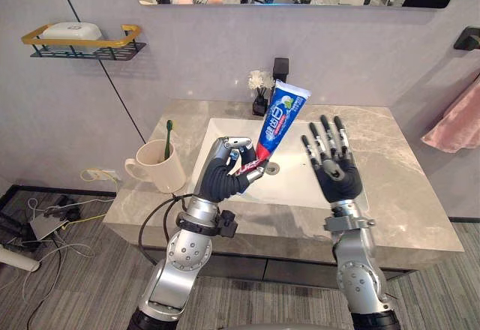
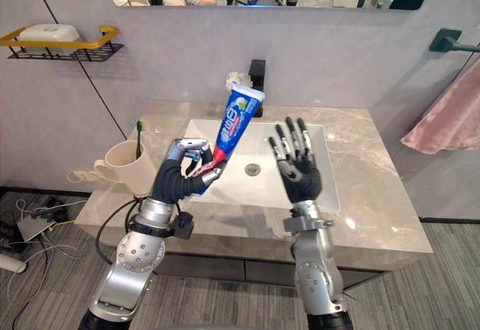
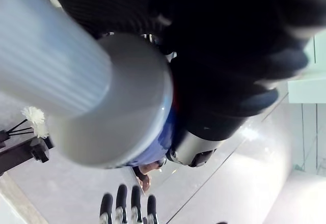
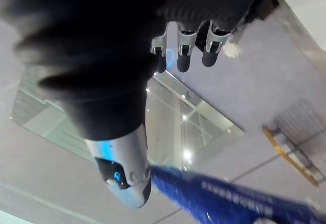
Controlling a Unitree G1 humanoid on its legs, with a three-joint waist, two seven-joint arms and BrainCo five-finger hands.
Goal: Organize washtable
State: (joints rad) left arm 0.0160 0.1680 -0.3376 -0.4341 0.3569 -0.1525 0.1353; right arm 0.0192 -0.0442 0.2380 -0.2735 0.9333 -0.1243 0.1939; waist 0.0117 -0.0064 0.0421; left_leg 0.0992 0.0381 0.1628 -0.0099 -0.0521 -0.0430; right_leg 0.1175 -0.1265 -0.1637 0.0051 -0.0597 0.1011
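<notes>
With my left hand (image 1: 222, 175) clamped on the toothpaste tube (image 1: 279, 117) and my right hand (image 1: 337, 171) spread open, I should bring the right hand in to grasp the tube too.

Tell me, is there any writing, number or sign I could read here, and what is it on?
Tube, held in the left hand: white print on blue, where 白 can be read.
Cup, towel, shelf: no print to be seen.
No number or sign can be read anywhere.
</notes>
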